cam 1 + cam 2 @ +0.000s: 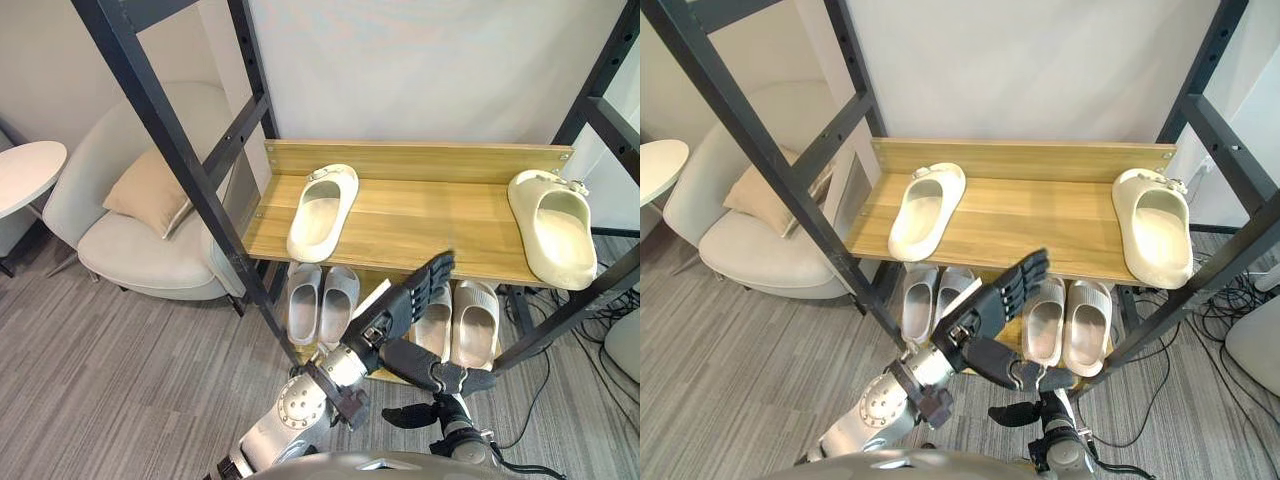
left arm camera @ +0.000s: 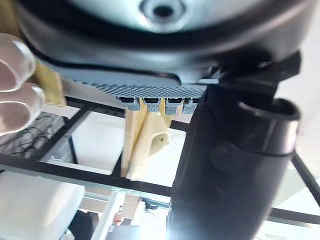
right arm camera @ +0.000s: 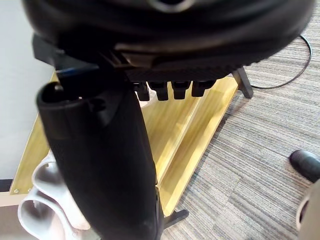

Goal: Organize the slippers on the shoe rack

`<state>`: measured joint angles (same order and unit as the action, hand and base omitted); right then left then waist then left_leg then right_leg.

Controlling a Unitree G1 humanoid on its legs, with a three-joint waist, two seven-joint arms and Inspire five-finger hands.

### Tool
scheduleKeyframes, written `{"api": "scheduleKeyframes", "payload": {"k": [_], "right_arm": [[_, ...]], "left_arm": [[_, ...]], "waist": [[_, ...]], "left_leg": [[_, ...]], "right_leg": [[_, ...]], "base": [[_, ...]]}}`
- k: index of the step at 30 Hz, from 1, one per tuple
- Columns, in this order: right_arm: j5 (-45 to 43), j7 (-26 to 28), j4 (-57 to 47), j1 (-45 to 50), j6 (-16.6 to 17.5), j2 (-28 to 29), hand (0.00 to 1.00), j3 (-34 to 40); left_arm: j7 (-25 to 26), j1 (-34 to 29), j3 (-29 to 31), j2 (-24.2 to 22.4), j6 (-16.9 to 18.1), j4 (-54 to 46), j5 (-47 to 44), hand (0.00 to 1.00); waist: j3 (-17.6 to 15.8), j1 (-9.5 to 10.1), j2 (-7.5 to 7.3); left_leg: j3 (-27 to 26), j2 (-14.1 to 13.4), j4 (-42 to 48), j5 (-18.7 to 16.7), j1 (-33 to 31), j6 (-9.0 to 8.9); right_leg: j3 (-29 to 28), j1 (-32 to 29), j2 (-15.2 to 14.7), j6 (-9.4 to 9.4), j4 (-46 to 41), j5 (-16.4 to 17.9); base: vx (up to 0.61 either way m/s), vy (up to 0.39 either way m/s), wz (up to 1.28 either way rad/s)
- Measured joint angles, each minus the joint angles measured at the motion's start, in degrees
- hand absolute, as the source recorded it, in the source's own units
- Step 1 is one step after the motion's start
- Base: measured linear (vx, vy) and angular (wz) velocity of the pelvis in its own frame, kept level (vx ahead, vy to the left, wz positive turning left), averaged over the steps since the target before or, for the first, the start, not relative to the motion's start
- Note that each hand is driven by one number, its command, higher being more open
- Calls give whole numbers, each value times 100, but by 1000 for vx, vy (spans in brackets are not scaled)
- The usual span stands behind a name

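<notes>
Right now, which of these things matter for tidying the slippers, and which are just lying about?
For the job:
- left slipper and right slipper, far apart on the top shelf
- shoe rack
- grey pair and beige pair, lower shelf
- left hand, open before the rack
- right hand, lower down

Just about:
- armchair
- cushion
- round table

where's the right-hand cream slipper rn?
In the left eye view the right cream slipper lies at the top shelf's right end, above the beige pair below, far apart from the other cream slipper left of centre.
</notes>
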<state>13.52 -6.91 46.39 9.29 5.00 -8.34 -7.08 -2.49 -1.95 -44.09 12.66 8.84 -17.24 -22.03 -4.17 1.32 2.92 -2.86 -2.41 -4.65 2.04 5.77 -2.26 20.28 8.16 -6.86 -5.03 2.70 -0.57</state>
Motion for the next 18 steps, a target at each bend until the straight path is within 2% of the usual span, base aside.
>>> {"api": "scheduleKeyframes", "payload": {"k": [4,7,13,18], "right_arm": [[0,-70,210,-99,-27,11,100,-186],[-5,-79,322,-126,-30,24,100,-239],[-7,-85,404,-150,-47,14,100,-308],[-10,-79,410,-153,-48,20,100,-304]], "left_arm": [[490,346,125,-248,283,-431,26,100],[764,646,370,-333,365,-551,260,100],[1394,1345,1218,-325,492,-581,1076,100],[1738,1661,1747,-58,541,-530,1729,100]], "waist": [[100,22,-14],[173,36,-21],[241,33,-10],[230,28,-52]], "left_leg": [[5,1,0,0,3,0],[19,0,1,0,4,1],[105,4,4,5,2,1],[176,34,-6,6,-9,0]], "right_leg": [[4,13,0,0,0,0],[15,22,0,2,0,2],[109,66,2,15,0,30],[179,83,2,6,2,61]], "base": [[0,0,0],[0,0,0],[-20,1,8],[14,-2,7]]}}
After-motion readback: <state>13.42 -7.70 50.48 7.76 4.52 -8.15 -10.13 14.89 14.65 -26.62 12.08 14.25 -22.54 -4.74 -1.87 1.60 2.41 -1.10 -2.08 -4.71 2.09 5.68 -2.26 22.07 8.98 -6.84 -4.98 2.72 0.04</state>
